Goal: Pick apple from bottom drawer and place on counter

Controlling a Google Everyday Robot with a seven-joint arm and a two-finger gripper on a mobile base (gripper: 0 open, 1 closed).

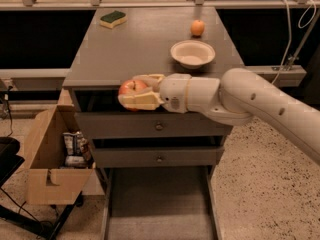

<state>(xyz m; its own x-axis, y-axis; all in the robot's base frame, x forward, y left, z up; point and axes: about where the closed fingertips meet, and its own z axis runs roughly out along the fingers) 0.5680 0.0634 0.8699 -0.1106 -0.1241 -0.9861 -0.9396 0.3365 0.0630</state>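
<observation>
— How far along are you?

— About halfway, I'd judge. My gripper [135,91] is out in front of the cabinet, level with the front edge of the counter [135,44]. My 2 fingers [142,102] are closed around the apple [128,87], 1 behind it and 1 in front.

— So the drawer part is finished?

— It looks that way. The bottom drawer [160,209] stands pulled out below me and its floor shows no fruit. The apple is up at counter height, clear of the drawer, but not over the top surface yet.

— What's left?

— Lift a little, carry the apple in over the edge, set it down on bare counter, then let go and back away.

— Anything in the way?

— The bowl [192,53] sits toward the right, the small orange fruit [197,27] behind it, the sponge [112,18] at the far left. The near left part is the place I'd aim for.
</observation>
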